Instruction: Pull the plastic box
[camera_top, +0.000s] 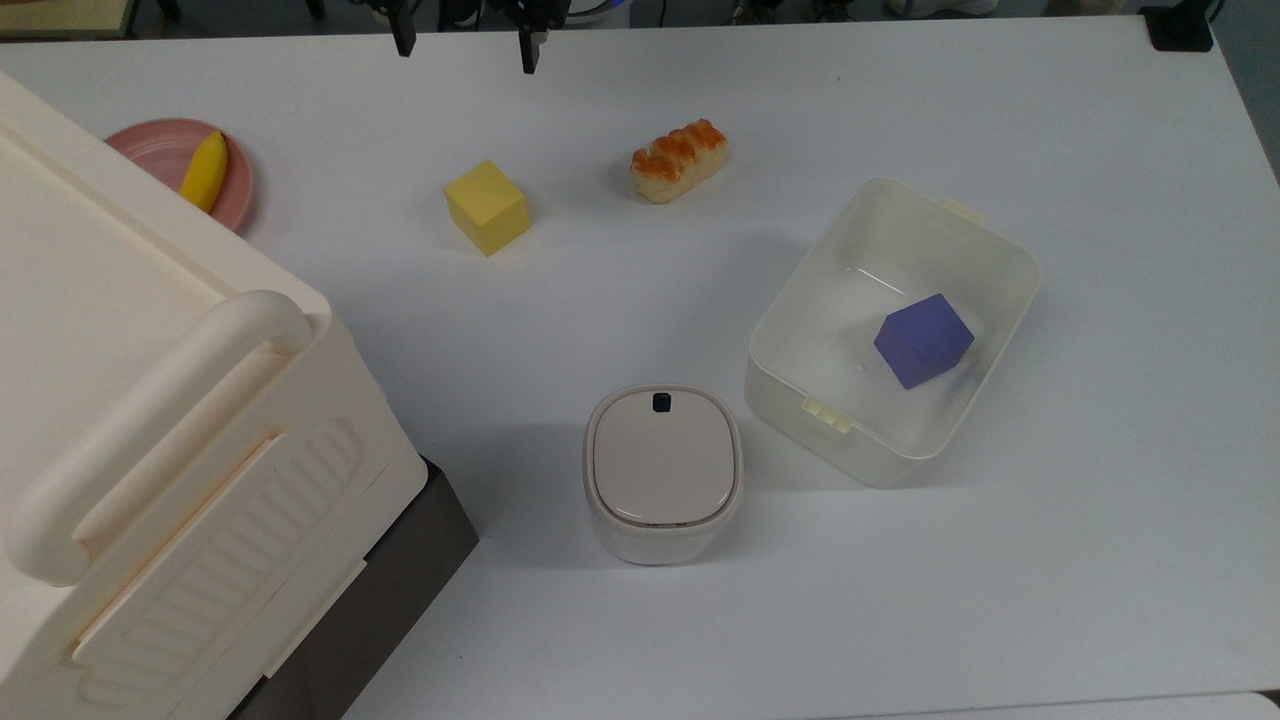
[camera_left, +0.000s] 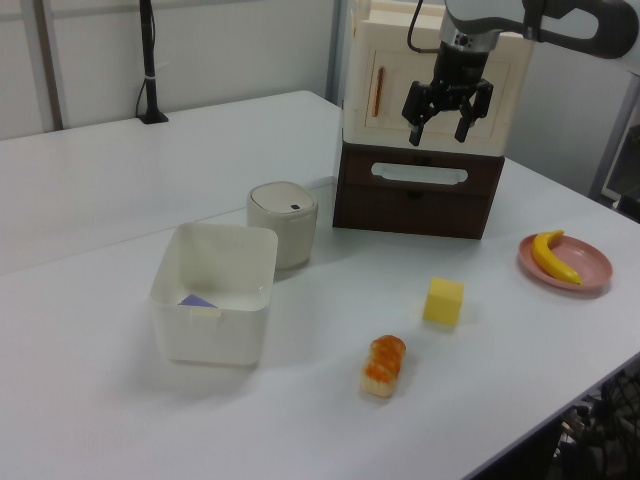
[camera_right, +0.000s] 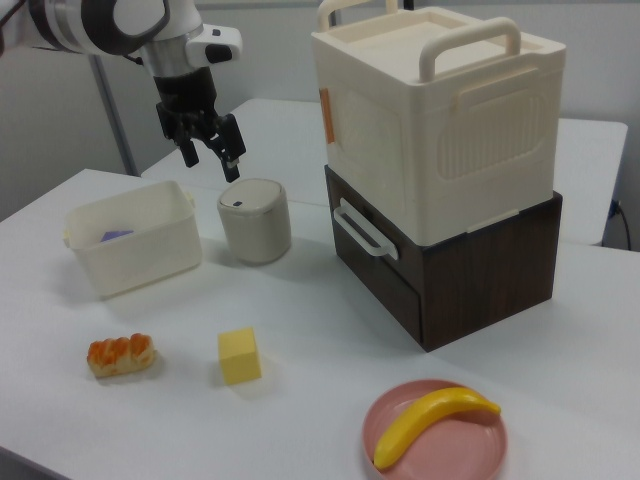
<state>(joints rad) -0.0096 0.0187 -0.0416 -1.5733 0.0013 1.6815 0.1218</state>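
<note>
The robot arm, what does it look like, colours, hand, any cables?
The arm has glossy white rounded shells with dark grey bands at its joints. Its hand is black with two slim black fingers and a white block above it. A thin black cable loops beside the wrist.

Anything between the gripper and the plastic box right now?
Nothing visible. The gripper hangs open, high over the table's far edge in the top view; the bread lies on the table roughly along that line to the plastic box, but far below the gripper.
</note>
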